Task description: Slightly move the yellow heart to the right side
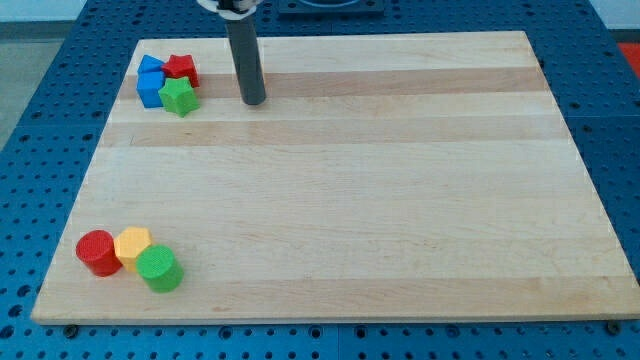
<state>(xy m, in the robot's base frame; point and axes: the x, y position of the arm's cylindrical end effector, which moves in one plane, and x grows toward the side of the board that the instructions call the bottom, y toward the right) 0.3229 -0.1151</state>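
Yellow heart [132, 243] sits btwn red cylinder [97, 252] & green cylinder [159, 268]; tip [253, 101] far above it, touching nothing, no hand.

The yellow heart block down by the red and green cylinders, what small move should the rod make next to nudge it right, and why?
Probably travel toward the view's bottom left first. My tip sits near the top, far from the yellow heart block, which is wedged touching the red cylinder on its left and the green cylinder at its lower right. It likely needs to approach from the heart's upper left.

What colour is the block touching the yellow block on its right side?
Green: the green cylinder touches the yellow block, shown in the camera view.
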